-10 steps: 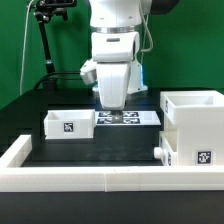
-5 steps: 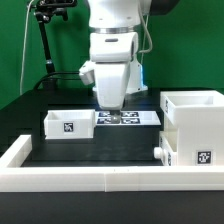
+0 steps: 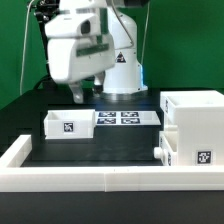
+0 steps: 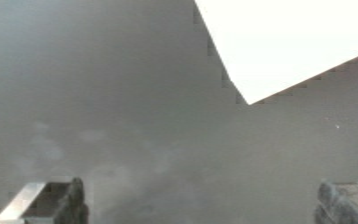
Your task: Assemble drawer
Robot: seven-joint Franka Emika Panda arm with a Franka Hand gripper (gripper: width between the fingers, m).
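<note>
Gripper point(image 4: 208, 205) jaws spread wide, nothing between the fingers point(image 4: 51, 200), raised above the table at about 10 o'clock in the exterior view. Drawer housing point(image 3: 195, 125) sits at 3 o'clock, one tray point(image 3: 68, 124) at 9, marker board point(image 3: 125, 118) between them.

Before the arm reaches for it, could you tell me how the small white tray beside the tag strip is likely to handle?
The small tray looks like a rigid, thin-walled, hollow box, so probably stiff and light. Its low, flat-bottomed shape suggests it would slide rather than tip. Smooth plastic may be slippery.
</note>
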